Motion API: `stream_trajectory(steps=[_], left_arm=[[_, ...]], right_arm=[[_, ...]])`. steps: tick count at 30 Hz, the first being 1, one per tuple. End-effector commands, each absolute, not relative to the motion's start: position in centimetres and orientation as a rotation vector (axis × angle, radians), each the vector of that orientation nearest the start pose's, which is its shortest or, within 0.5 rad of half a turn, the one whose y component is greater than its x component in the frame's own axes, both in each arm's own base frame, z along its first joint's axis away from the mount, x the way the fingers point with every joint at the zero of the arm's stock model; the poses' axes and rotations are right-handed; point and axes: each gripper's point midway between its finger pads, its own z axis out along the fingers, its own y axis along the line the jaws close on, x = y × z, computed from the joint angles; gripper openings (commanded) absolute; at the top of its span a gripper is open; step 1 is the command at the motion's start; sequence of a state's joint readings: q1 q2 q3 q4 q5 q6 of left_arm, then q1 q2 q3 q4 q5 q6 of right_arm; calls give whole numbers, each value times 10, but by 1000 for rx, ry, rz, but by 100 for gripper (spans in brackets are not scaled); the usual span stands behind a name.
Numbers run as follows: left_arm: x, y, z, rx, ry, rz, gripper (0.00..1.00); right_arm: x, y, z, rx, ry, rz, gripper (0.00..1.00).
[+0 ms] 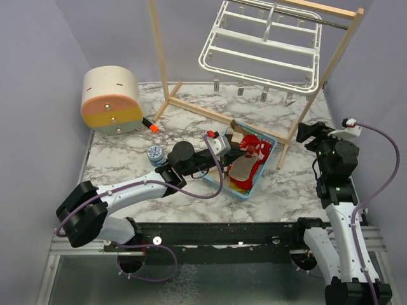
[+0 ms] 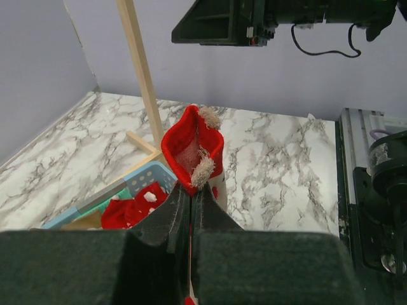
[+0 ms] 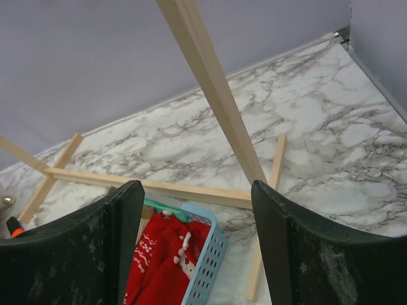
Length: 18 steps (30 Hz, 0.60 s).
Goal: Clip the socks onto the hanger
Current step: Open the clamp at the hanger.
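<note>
left arm (image 1: 127,190) stretched forward, left gripper (image 2: 191,196) pinching red sock (image 2: 189,147)

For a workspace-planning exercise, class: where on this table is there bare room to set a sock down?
Bare marble lies near left, between the round box, the blue disc and the left arm. Another patch: near right, between basket and right arm. Crowded: the middle, where basket, wooden stand and left tool gripping a red sock meet.
</note>
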<state>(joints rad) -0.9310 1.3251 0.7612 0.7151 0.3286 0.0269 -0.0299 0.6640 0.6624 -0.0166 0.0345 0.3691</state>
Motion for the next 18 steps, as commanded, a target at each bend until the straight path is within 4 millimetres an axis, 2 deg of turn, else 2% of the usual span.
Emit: stream_trajectory(steps=[1, 4, 6, 7, 9, 10, 11, 16, 18], left_arm=[[217, -390, 309, 913, 1116, -982, 0], [217, -390, 310, 912, 1113, -985, 0], [216, -391, 310, 915, 1113, -990, 0], [216, -392, 309, 918, 1116, -995, 0], [216, -394, 306, 926, 1120, -1003, 0], [216, -395, 305, 929, 1123, -1004, 0], [216, -396, 303, 931, 1126, -1005, 0], [215, -397, 298, 940, 1134, -1006, 0], [215, -396, 299, 940, 1131, -1002, 0]], right_arm=[[299, 13, 315, 246, 1415, 315, 73], [279, 7, 330, 230, 1325, 274, 73], [267, 6, 338, 195, 1387, 221, 75], [258, 10, 354, 138, 1407, 201, 76], [249, 14, 366, 86, 1421, 179, 79], [245, 13, 373, 78, 1412, 169, 94], [242, 12, 378, 77, 1413, 155, 99], [244, 7, 394, 102, 1423, 125, 100], [247, 8, 409, 93, 1408, 126, 100]])
